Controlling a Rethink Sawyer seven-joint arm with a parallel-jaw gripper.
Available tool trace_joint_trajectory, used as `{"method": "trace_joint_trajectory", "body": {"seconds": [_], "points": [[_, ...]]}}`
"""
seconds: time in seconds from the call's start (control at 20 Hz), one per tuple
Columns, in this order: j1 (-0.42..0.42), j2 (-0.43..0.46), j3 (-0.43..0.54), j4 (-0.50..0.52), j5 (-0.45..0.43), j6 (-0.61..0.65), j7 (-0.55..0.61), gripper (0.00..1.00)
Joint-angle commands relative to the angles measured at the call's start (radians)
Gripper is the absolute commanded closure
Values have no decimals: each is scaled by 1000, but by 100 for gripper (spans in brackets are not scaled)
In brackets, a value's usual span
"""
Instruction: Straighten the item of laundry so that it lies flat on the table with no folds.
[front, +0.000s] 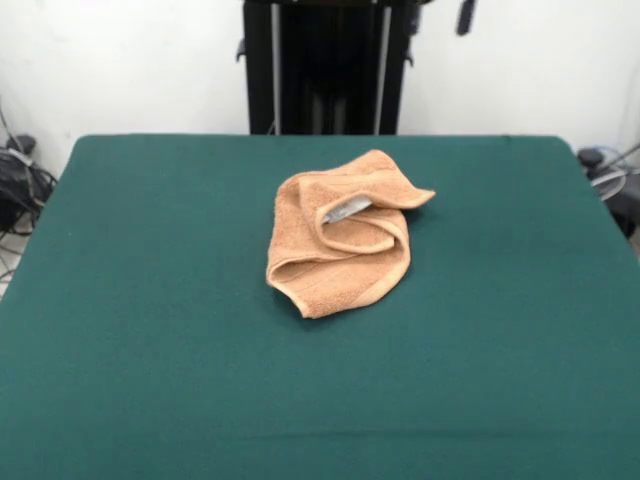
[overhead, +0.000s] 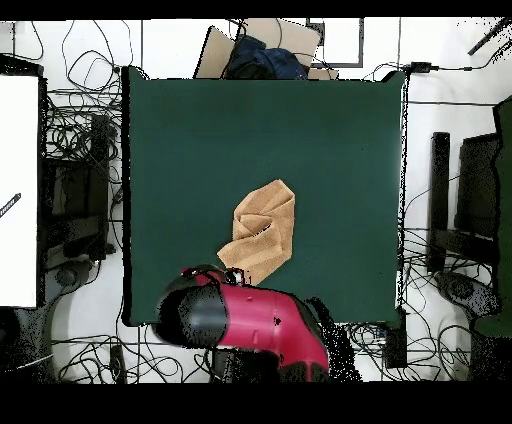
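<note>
The peach-tan towel (front: 340, 240) lies crumpled near the middle of the dark green table (front: 150, 330). It is folded over itself in several layers, with one corner pointing to the right and a grey tag (front: 347, 209) showing in a fold. In the overhead view the towel (overhead: 262, 232) lies slantwise, a little toward the robot's side of the table (overhead: 200, 140). The red and black arm (overhead: 250, 325) is drawn back over the table's near edge, apart from the towel. Only a dark tip of the gripper (front: 465, 15) shows at the top edge of the front view.
The black pedestal (front: 325, 65) stands behind the table's far edge. Cables and dark equipment (overhead: 75, 200) lie on the floor on both sides of the table. A cardboard box with dark cloth (overhead: 262, 52) sits beyond the edge opposite the robot.
</note>
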Motion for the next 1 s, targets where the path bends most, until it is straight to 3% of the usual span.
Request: {"method": "trace_joint_trajectory", "body": {"seconds": [0.05,1.0], "points": [[-89,85,118,-23,-47,-31,-48,0],[-117,201,168,-47,-85,-104,8,0]]}}
